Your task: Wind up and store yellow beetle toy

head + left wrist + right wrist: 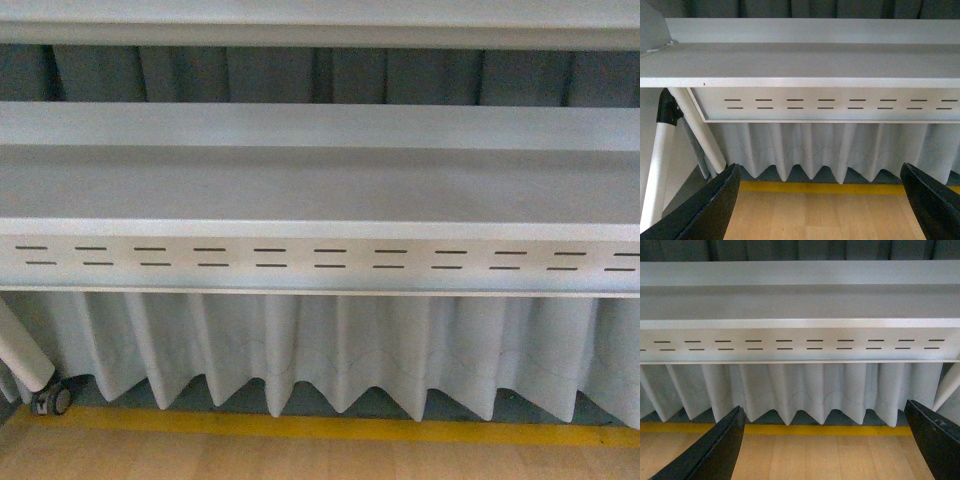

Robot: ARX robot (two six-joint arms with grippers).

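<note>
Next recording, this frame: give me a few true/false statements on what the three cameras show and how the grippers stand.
1. The left gripper and the right gripper are both open and empty. True.
2. The yellow beetle toy lies on the floor. False: no view shows the toy.
3. A yellow line runs along the wooden floor. True.
4. The table's front panel is plain. False: two rows of slots cross it.
</note>
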